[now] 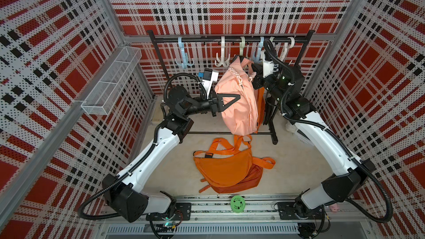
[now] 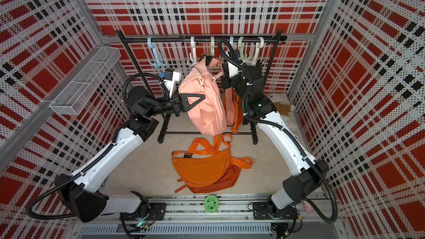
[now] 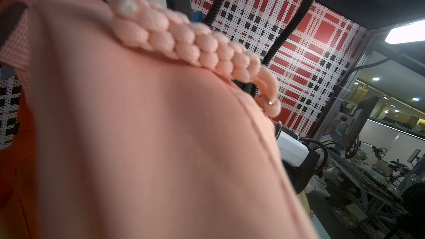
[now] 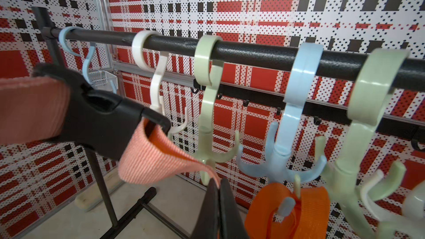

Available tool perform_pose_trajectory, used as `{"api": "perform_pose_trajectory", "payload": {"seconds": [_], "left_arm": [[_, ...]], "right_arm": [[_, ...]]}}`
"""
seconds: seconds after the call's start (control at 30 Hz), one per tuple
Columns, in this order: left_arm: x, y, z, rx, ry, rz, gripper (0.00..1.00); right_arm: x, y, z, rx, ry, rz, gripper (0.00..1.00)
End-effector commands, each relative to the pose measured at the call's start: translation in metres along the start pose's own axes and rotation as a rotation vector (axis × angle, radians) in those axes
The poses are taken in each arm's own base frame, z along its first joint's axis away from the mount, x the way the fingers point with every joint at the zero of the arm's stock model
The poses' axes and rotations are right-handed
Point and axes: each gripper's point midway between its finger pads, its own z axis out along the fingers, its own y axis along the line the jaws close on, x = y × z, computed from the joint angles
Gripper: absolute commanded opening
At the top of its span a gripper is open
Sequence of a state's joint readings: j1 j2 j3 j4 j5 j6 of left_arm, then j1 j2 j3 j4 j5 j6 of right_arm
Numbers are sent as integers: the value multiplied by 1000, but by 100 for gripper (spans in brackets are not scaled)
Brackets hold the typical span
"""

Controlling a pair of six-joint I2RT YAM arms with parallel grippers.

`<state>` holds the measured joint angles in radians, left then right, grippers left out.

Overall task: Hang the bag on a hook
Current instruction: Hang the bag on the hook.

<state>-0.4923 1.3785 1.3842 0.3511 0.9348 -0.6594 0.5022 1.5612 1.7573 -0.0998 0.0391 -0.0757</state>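
— Where is the pink bag (image 1: 236,111)?

— It is held up in the air in front of the black rail (image 1: 230,39), just under the row of hooks (image 1: 222,54). This is seen in both top views.

— How is it held up?

— Its pink strap (image 4: 147,164) is pinched by the right end effector (image 4: 218,187). The jaws are pressed tight together on the strap, as shown in the right wrist view.

— And the left end effector (image 1: 236,98)?

— It is closed too, and it is laid against the side of the bag. Whether any cloth is pinched cannot be told, because the left wrist view is filled by the bag.

— Is the strap put on a hook?

— The strap's black buckle (image 4: 99,120) is held near the white hook (image 4: 151,70) and the green hook (image 4: 207,77). Whether a prong is touched cannot be told.

— What else is seen?

— An orange strap (image 4: 287,212) is hung on a prong of the blue hook (image 4: 296,88). An orange bag (image 1: 220,166) is laid on the surface (image 1: 287,168) below, with a darker orange bag (image 1: 243,181) under it. A green disc (image 1: 238,204) is laid at the near edge.
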Motion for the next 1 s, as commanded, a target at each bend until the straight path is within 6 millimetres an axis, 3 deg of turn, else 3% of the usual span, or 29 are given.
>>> {"api": "perform_pose_trajectory", "payload": {"seconds": [0.0,0.2,0.63,0.97], "left_arm": [[-19,-7,0,14,-28,54,0],[-21,1,2,11,-26,38,0],[4,25,-2,-20,12,-44,0],[47,40,-13,-64,58,-138,0]], "right_arm": [[-32,-10,0,36,-92,-26,0],[-30,-10,11,17,-78,-27,0],[8,-4,33,-51,21,-32,0],[27,-2,23,-63,60,-40,3]]}}
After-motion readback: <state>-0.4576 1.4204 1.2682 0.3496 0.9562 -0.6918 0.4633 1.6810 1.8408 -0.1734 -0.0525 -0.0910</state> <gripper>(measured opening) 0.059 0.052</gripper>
